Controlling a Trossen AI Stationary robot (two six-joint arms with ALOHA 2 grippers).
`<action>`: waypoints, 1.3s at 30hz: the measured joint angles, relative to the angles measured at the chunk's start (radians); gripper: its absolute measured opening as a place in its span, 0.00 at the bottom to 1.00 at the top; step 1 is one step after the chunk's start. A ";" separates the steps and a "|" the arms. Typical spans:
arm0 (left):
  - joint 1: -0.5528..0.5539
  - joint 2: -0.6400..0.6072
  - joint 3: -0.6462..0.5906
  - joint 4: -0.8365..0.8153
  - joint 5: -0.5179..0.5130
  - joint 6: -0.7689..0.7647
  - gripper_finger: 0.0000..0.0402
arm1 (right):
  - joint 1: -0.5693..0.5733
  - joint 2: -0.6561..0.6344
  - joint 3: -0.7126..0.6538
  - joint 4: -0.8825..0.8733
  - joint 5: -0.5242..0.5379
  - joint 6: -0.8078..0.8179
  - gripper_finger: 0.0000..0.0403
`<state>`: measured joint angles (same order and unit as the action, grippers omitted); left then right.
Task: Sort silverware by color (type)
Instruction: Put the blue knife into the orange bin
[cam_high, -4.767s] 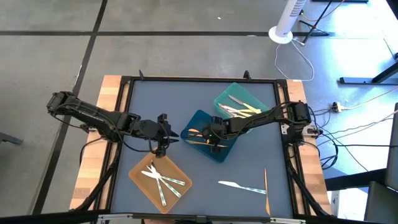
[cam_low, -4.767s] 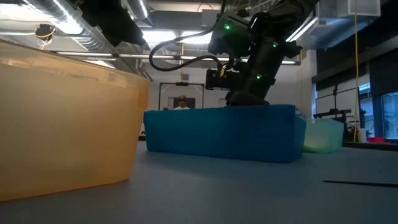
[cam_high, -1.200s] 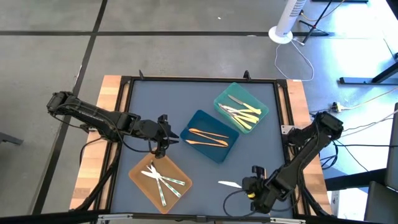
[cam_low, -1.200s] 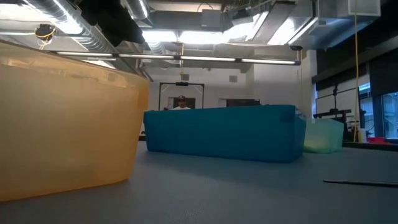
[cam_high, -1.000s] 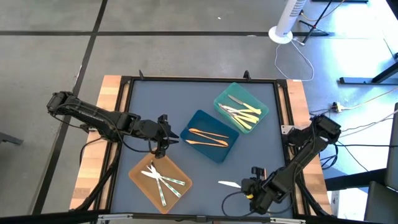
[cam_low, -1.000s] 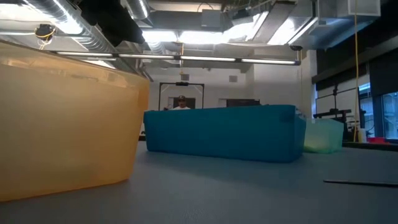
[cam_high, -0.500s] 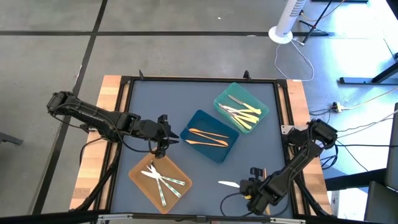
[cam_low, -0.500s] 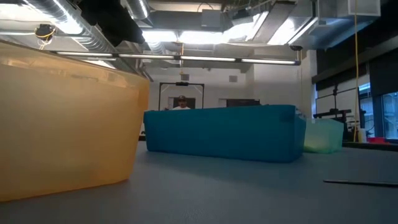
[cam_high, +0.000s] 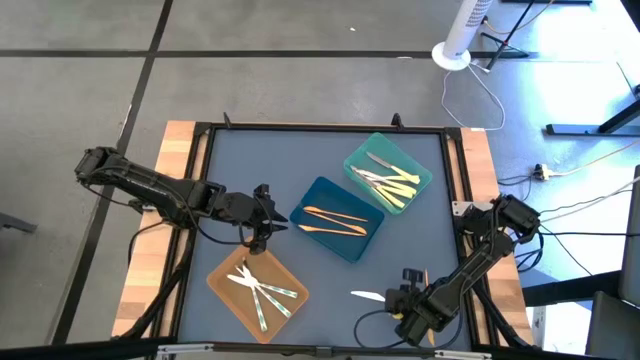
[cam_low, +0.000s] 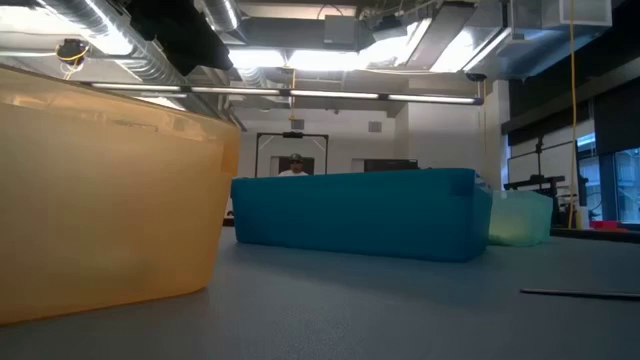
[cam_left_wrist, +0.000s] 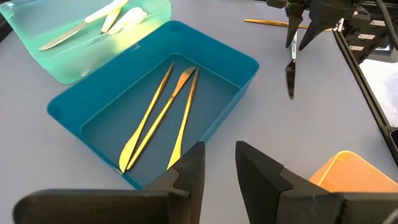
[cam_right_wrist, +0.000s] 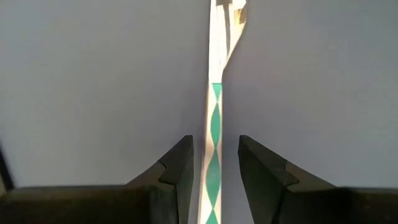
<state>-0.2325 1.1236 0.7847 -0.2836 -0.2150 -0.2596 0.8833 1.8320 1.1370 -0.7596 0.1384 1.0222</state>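
Note:
A white knife (cam_high: 368, 295) with a green-and-white patterned handle (cam_right_wrist: 214, 106) lies flat on the table near its near edge. My right gripper (cam_right_wrist: 214, 146) points down over it and is open, one finger on each side of the handle, with gaps showing on both sides. In the high view it is the right gripper (cam_high: 412, 308). My left gripper (cam_high: 262, 222) hangs open left of the blue tray (cam_high: 337, 217) with nothing between its fingers (cam_left_wrist: 193, 171). Orange cutlery (cam_left_wrist: 163, 112) lies in the blue tray.
The teal tray (cam_high: 388, 172) at the back holds yellow and clear pieces. The orange tray (cam_high: 258, 283) near the front left holds white patterned pieces. One orange piece (cam_left_wrist: 267, 23) lies on the table beside the right arm. The white knife lies between the trays and the near edge.
My right gripper has moved across toward the white knife near the table's near edge, its fingers still pointing down and the same width apart. The knife has stayed where it was.

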 joint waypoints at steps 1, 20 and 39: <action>0.000 0.000 0.000 0.000 0.000 0.000 0.21 | 0.000 0.003 0.000 0.006 0.000 0.000 0.29; 0.000 0.000 0.001 0.000 0.000 0.000 0.21 | 0.000 0.047 0.004 0.018 -0.029 -0.002 0.29; 0.000 0.000 0.001 0.000 0.000 0.000 0.21 | 0.000 0.049 0.002 0.030 -0.018 -0.003 0.02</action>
<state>-0.2322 1.1236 0.7853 -0.2836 -0.2150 -0.2592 0.8837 1.8812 1.1385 -0.7296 0.1204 1.0191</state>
